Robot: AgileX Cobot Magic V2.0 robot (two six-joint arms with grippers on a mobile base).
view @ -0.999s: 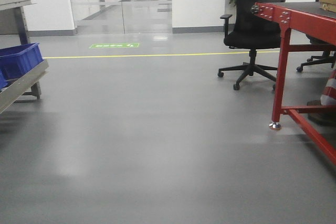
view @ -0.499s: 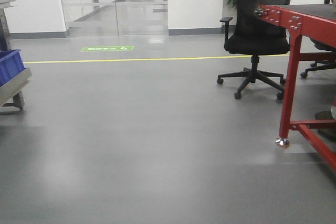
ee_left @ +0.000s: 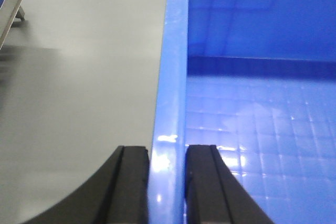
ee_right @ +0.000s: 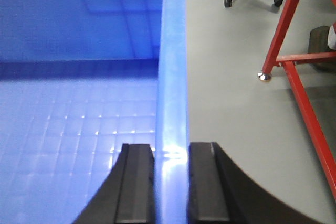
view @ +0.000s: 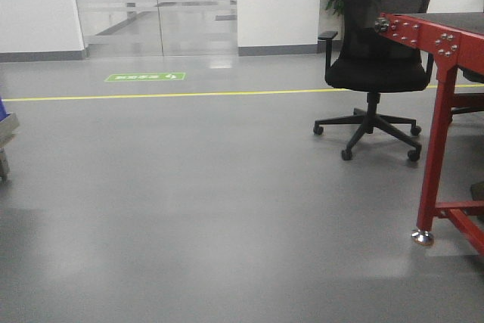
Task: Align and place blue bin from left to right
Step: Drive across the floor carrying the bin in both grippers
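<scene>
We hold the large bright-blue rigid plastic bin (ee_left: 252,129), our left fingers (ee_left: 134,182) clamped on one side rim, our right fingers (ee_right: 137,182) clamped on the opposite rim.

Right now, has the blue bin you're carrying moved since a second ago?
Yes. The blue bin has moved forward with the robot: in the front view the yellow floor line now sits lower and the red table leg farther right.
</scene>
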